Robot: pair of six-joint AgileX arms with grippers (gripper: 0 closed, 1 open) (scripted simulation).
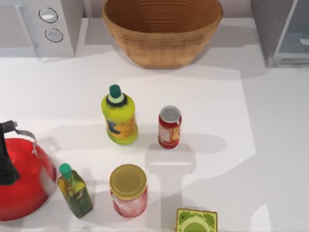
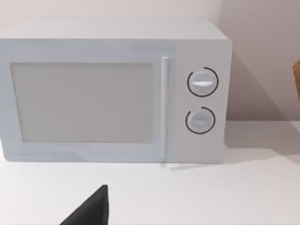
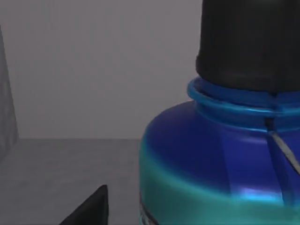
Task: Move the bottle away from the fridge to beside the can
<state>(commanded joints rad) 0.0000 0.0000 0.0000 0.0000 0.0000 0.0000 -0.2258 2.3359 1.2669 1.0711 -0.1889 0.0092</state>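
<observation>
The bottle (image 3: 220, 154) rises very near in the right wrist view: deep blue body turning turquoise lower down, bright blue collar, black cap and a thin loop strap. A dark edge of my right gripper (image 3: 91, 210) lies just beside it, in front of a grey wall. In the top view the red can (image 1: 169, 126) with its silver top stands upright near the table's middle. The grey fridge (image 1: 282, 31) with a pale bluish front is at the back right corner. My left gripper (image 2: 91, 210) faces the white microwave (image 2: 112, 91).
A wicker basket (image 1: 161, 46) stands at the back centre and the microwave (image 1: 48, 24) at the back left. A yellow-green bottle (image 1: 119, 116) is left of the can. A red kettle (image 1: 21, 179), oil bottle (image 1: 75, 190), yellow-lidded jar (image 1: 128, 190) and green box (image 1: 196, 221) line the front.
</observation>
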